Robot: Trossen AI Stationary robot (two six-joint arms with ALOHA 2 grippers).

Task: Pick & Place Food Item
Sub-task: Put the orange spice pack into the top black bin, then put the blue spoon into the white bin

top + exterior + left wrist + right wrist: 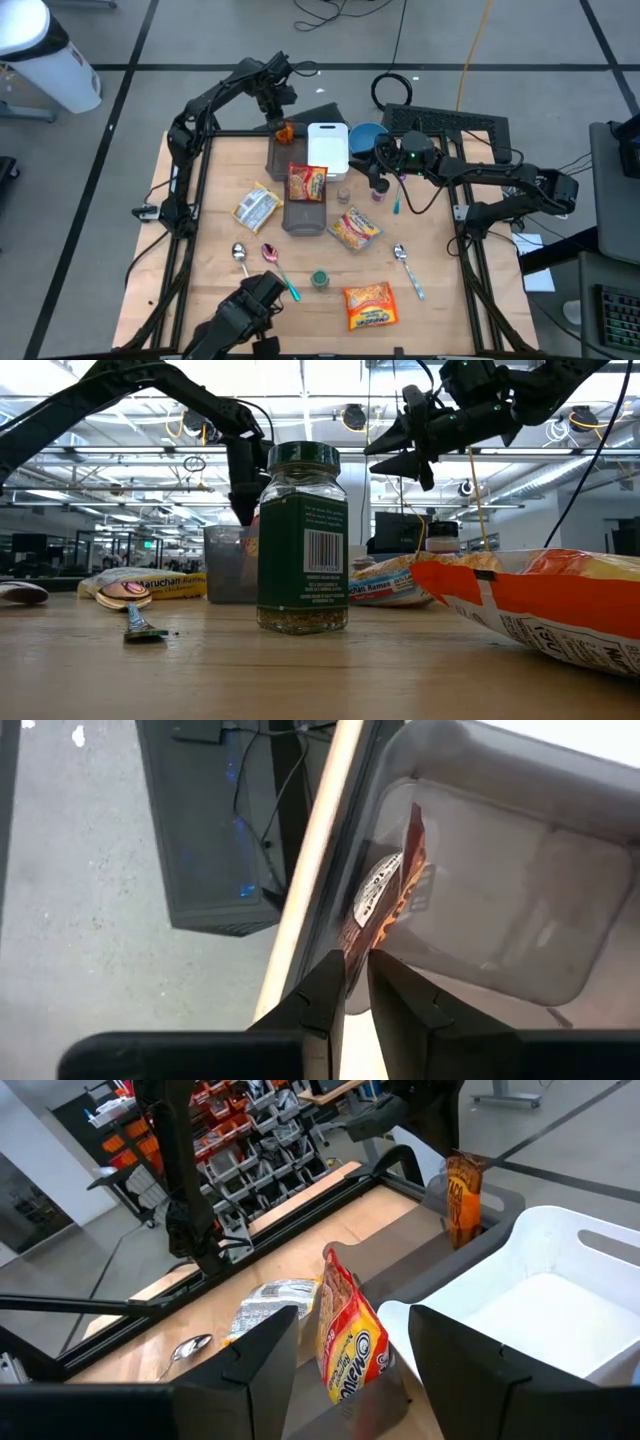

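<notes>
At the far edge of the light wooden table, the left gripper hung over the far end of a translucent grey plastic bin, its two dark fingers standing close together on either side of the top edge of a small orange-and-brown snack packet. The packet stood upright inside the bin, against its far wall, and the fingers were still pinching it. The right gripper hovered above the table near a small jar with a black lid, its fingers apart and holding nothing. Just beside the grey bin sat a white rectangular plastic bin, with a blue bowl next to it. A red-and-yellow noodle packet lay across a second grey container nearer the middle of the table, a silver foil pouch lay to its left, and another noodle packet rested to its right. Nearer the front edge were a glass spice jar with a green lid, an orange chip bag, a pink spoon and two metal spoons, all apart from one another.
</notes>
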